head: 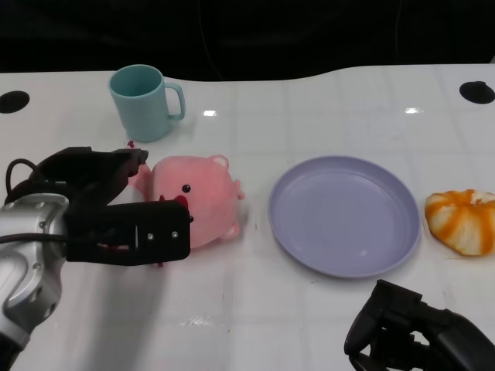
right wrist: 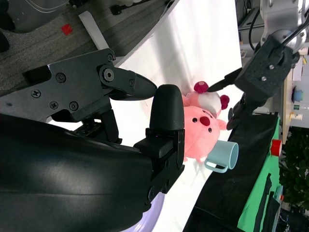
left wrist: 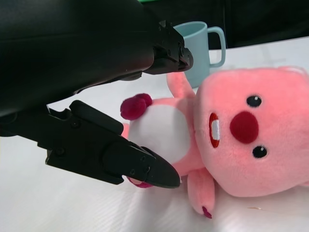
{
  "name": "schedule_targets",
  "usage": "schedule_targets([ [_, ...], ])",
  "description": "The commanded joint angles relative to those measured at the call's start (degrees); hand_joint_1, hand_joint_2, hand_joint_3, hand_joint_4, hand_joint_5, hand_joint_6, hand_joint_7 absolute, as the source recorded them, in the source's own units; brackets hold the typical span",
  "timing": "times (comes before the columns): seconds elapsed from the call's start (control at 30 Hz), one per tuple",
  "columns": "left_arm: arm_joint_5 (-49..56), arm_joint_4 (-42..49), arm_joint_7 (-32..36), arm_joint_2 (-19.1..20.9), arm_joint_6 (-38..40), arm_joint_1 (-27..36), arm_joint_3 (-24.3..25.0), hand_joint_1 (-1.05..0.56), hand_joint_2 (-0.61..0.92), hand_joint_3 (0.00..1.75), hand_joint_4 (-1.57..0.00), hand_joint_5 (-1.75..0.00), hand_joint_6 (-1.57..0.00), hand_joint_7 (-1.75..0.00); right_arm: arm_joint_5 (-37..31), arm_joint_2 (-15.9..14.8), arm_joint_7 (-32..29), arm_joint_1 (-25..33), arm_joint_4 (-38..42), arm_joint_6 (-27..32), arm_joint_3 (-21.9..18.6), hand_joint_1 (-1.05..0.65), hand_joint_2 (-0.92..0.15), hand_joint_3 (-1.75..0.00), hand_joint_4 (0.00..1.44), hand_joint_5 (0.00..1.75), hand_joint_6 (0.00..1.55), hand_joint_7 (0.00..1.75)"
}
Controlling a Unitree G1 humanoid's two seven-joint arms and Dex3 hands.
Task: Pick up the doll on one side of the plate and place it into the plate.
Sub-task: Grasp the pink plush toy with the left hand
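White tabletop (head: 255, 309) fills the head view, with a dark backdrop along its far edge. At the left, the silver left forearm comes in from the near-left corner and the left hand (head: 116, 209) reaches rightward, low over the table, its fingers (left wrist: 140, 166) spread apart on either side of the pink doll (head: 197, 201): one set lies on the near side and the other arches over the far side. From the left wrist view the fingertips sit just beside the doll's white belly and feet, but whether they press on it I cannot tell; the hand has not closed on the toy. The doll lies on its side on the table, just left of the plate and apart from its rim, top of its head toward the plate. Beyond the doll, toward the far left, stands a light teal mug (head: 145, 101), upright, handle to the right. Right of the doll rests the lavender plate (head: 345, 215). Just past the plate's right rim lies an orange-and-white striped item (head: 462, 221). At the near right, the right hand (head: 410, 332) hovers low by the table edge, fingers curled loosely downward, holding nothing.
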Motion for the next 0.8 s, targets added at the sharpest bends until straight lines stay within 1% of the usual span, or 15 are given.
schedule_targets([
  [0.03, 0.9, 4.5, 0.6, -0.9, -0.3, -2.7, -1.0, -0.62, 0.87, 0.0, 0.0, -0.2, -0.14, -0.01, 0.3, -0.2, -0.3, 0.5, -1.0, 0.2, 0.0, -0.23, -0.83, -0.69, 0.66, 1.75, 0.45, 1.65],
  [0.23, 1.6, 13.3, 1.9, -3.8, -1.3, -6.1, -2.9, -0.6, 0.88, 0.0, -0.02, -0.19, -0.16, -0.01, 0.4, -0.2, -0.2, 0.6, -1.1, 0.0, -0.1, -0.24, -0.83, -0.69, 0.65, 1.75, 0.46, 1.65],
  [0.43, 1.1, 25.4, 6.9, -6.6, -4.6, -9.3, -4.2, -0.54, 0.87, 0.0, -0.1, -0.2, -0.26, -0.03, -0.1, -0.3, -0.4, 0.9, -1.3, 0.0, 0.0, -0.24, -0.83, -0.68, 0.65, 1.75, 0.46, 1.65],
  [0.6, 1.6, 33.6, 9.0, -8.5, -5.8, -12.0, -6.2, -0.53, 0.87, 0.0, -0.11, -0.18, -0.27, -0.02, 0.2, -0.3, -0.4, 1.4, -1.6, 0.2, -0.1, -0.24, -0.83, -0.67, 0.65, 1.75, 0.46, 1.65],
  [0.73, 1.7, 39.0, 11.5, -10.0, -6.1, -13.4, -7.3, -0.48, 0.88, 0.0, -0.2, -0.17, -0.33, -0.02, 0.1, -0.3, -0.4, 1.7, -1.9, 0.2, 0.0, -0.25, -0.84, -0.67, 0.64, 1.75, 0.46, 1.65],
  [0.77, 1.4, 40.0, 12.2, -10.4, -6.1, -13.6, -7.3, -0.44, 0.89, 0.0, -0.29, -0.15, -0.41, -0.03, 0.1, -0.3, -0.5, 1.8, -1.9, 0.2, 0.0, -0.25, -0.84, -0.66, 0.64, 1.75, 0.46, 1.64],
  [0.8, 0.5, 41.0, 13.2, -10.8, -6.6, -13.5, -6.6, -0.41, 0.89, 0.0, -0.34, -0.13, -0.44, -0.03, 0.2, -0.3, -0.5, 1.9, -2.0, 0.4, 0.0, -0.26, -0.84, -0.66, 0.64, 1.75, 0.46, 1.64],
])
